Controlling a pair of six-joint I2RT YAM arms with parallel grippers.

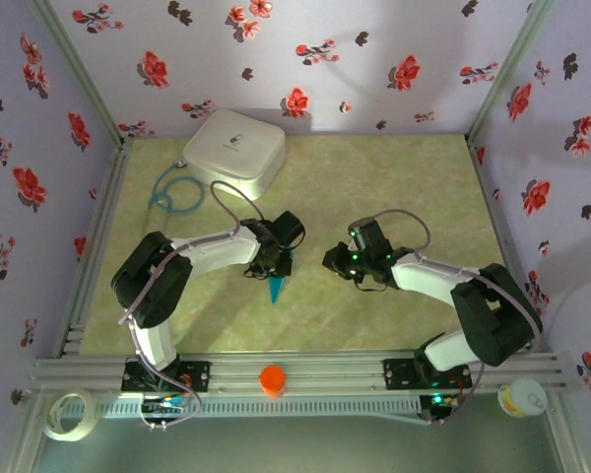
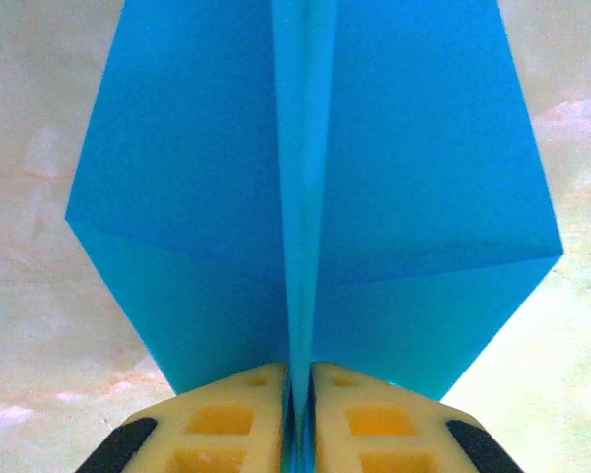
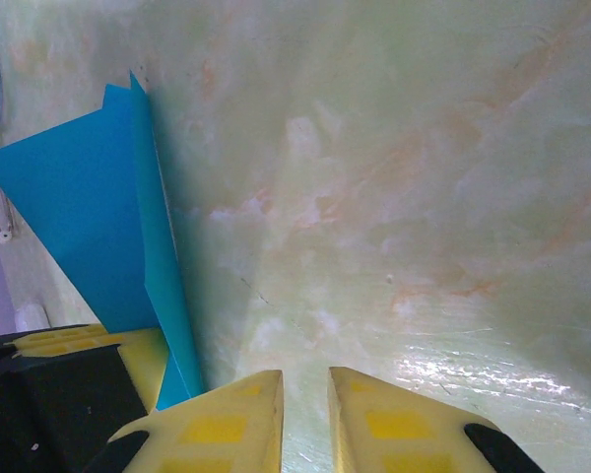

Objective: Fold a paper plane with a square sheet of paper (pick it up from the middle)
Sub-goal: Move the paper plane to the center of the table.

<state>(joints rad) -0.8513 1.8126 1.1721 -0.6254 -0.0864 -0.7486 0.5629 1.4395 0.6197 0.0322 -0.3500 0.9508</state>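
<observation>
Writing: the white rounded box (image 1: 234,148) carries a faint grey mark on its lid, too small for me to read.
My left claw (image 2: 297,394): clenched on the paper plane (image 2: 305,197), with my yellow pads (image 2: 227,424) pressed one on each side of its upright centre fold.
My right claw (image 3: 305,399): released. The two yellow tips stand a narrow gap apart, with bare table (image 3: 424,197) showing between them.
Paper plane, place: held in my left claw near the middle of the table, just left of my right claw and apart from it. I cannot tell whether it touches the tabletop.
Top view gives: both my arms bent inward, and the plane's blue point (image 1: 277,289) aimed toward my bases. The white box sits far left with a looped blue cable (image 1: 172,194) beside it. An orange cap (image 1: 272,379) is on the near rail, a roll of tape (image 1: 67,414) at the near left corner and a small tub (image 1: 522,397) at the near right. Flowered walls (image 1: 394,59) stand around the table.
Left wrist view gives: two wings spreading left and right from the fold, a slanting crease across each, over marbled table.
Right wrist view gives: the plane side-on (image 3: 79,217), one layer standing on edge. My left claw's yellow finger (image 3: 128,350) is at its lower end, and a strip of the blue cable shows at the upper left edge.
</observation>
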